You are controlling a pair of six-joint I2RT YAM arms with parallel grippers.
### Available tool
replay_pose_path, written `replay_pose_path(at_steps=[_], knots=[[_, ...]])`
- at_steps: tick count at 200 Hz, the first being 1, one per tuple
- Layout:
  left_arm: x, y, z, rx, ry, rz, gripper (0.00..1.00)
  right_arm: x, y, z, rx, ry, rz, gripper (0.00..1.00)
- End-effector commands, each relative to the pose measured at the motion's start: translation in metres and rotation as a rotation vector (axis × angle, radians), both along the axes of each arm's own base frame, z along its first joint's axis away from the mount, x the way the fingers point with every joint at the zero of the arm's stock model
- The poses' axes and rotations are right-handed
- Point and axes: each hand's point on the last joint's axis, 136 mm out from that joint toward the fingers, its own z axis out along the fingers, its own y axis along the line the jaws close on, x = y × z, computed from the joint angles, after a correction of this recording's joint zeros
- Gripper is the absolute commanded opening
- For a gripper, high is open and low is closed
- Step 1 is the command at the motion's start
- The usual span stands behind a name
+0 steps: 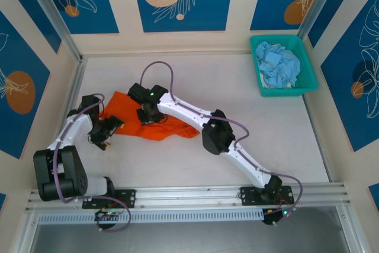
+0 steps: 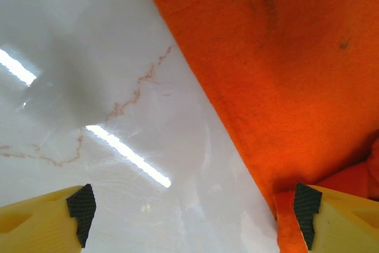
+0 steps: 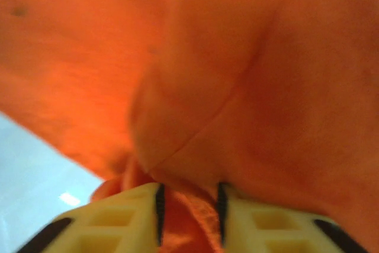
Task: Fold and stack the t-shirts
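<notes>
Overhead view: the orange t-shirt (image 1: 125, 109) lies crumpled left of the worktop's (image 1: 266, 137) centre. The pale blue t-shirts (image 1: 278, 66) are heaped in a teal mesh basket (image 1: 256, 63) at the far right corner. Neither wrist camera takes in that basket.

Left wrist view: the left gripper (image 2: 193, 217) has its jaws spread wide, with bare glossy worktop (image 2: 89, 87) between them. The orange t-shirt (image 2: 284, 75) fills the right half of this view, its straight edge running diagonally. The right-hand pad (image 2: 307, 211) hovers above a narrow strip of that cloth. The other pad sits over bare surface. Nothing is gripped.

Right wrist view: the right gripper (image 3: 189, 211) has its jaws drawn close together, a fold of the orange t-shirt (image 3: 237, 87) between the pads. Cloth bunches up right against the fingers. A sliver of worktop (image 3: 35, 158) shows at lower left. This fold is hidden under the wrist in the overhead view.

Arm poses, from overhead:
- The right arm runs from its base at the near edge diagonally toward the far left, elbow bent mid-worktop. The right gripper (image 1: 148, 115) is down on the middle of the shirt.
- The left arm is folded tightly near the near left corner, forearm angled toward the far side. The left gripper (image 1: 106, 133) points down at the shirt's left edge.
</notes>
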Motion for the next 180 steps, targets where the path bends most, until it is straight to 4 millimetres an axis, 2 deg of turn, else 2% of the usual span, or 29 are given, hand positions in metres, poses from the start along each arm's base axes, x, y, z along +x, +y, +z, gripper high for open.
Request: replay_pose_path(at_steps=[1, 19, 37, 65, 86, 108, 135, 149, 167, 180], knots=[[0.003, -0.003, -0.001, -0.033, -0.018, -0.009, 0.89, 0.008, -0.022, 0.016, -0.017, 0.024, -0.049, 0.26], [0.003, -0.006, -0.004, -0.05, -0.02, -0.003, 0.89, 0.014, -0.028, 0.019, -0.006, 0.035, -0.073, 0.19], [0.005, -0.009, -0.004, -0.069, -0.025, -0.002, 0.89, 0.017, -0.029, 0.033, 0.024, 0.029, -0.075, 0.11], [0.012, -0.02, -0.002, -0.1, -0.044, -0.026, 0.89, 0.015, -0.032, 0.077, 0.117, 0.006, -0.084, 0.0], [0.018, -0.036, 0.002, -0.142, -0.076, -0.072, 0.89, 0.01, -0.038, 0.115, 0.235, -0.015, -0.086, 0.0], [0.026, -0.056, 0.009, -0.186, -0.116, -0.134, 0.9, 0.003, -0.058, 0.142, 0.34, -0.001, -0.133, 0.0], [0.034, -0.07, 0.014, -0.198, -0.133, -0.197, 0.9, -0.005, -0.099, 0.149, 0.373, 0.0, -0.229, 0.0], [0.036, -0.077, 0.014, -0.214, -0.128, -0.21, 0.9, -0.01, -0.111, 0.148, 0.402, -0.016, -0.258, 0.0], [0.038, -0.081, 0.013, -0.226, -0.126, -0.198, 0.89, -0.015, -0.104, 0.142, 0.425, 0.018, -0.251, 0.22], [0.035, -0.073, 0.013, -0.18, -0.113, -0.168, 0.86, -0.014, -0.091, 0.129, 0.37, 0.049, -0.23, 0.36]])
